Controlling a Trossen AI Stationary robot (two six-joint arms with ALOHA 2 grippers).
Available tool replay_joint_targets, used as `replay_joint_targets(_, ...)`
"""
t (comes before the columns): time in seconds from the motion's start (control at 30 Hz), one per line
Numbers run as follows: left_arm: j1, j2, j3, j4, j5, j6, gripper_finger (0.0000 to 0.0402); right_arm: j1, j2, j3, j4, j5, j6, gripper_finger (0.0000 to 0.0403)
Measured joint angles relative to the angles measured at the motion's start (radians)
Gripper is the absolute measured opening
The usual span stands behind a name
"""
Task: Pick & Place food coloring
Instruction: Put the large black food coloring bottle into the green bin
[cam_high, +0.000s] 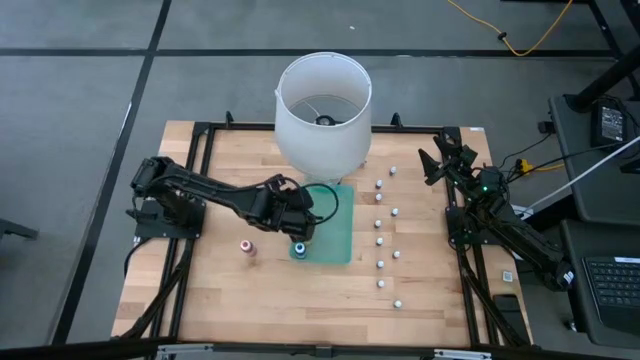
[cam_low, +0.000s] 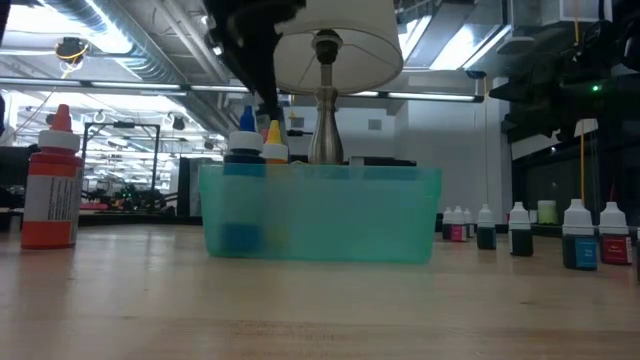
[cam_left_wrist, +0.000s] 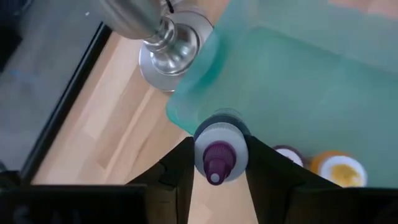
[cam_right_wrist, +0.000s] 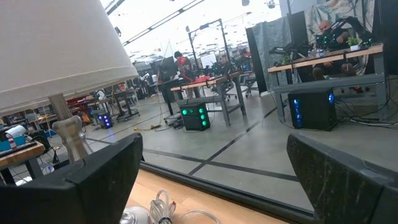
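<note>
My left gripper (cam_high: 300, 232) reaches over the left edge of a teal tray (cam_low: 330, 215) and is shut on a small food coloring bottle with a blue-purple cap (cam_left_wrist: 216, 157). Two more bottles stand in the tray, one with a yellow cap (cam_left_wrist: 339, 172) and one with a blue cap (cam_left_wrist: 288, 155). A red-capped bottle (cam_high: 247, 247) stands on the table left of the tray. Several other bottles (cam_high: 381, 240) stand in a row right of it. My right gripper (cam_right_wrist: 217, 168) is open and waits at the table's far right (cam_high: 438, 165). My left gripper pinches the bottle at its white collar (cam_left_wrist: 233, 140), just under the cap, with one finger (cam_left_wrist: 181, 163) on each side. The fingers come from above, pointing down. The bottle stays upright; whether it rests on the tray floor I cannot tell.
A lamp with a white shade (cam_high: 322, 108) and a metal base (cam_left_wrist: 168, 51) stands just beyond the tray's far edge, close to my left arm. A black frame (cam_high: 200, 135) runs round the wooden table. Bare wood lies near of the tray.
</note>
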Motion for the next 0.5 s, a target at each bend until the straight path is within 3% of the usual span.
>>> replay_joint_targets(0.5,0.001,0.123,0.000,0.036,0.062,0.075,0.0120,0.000,0.000,0.000,0.000,0.000,0.000,0.0399)
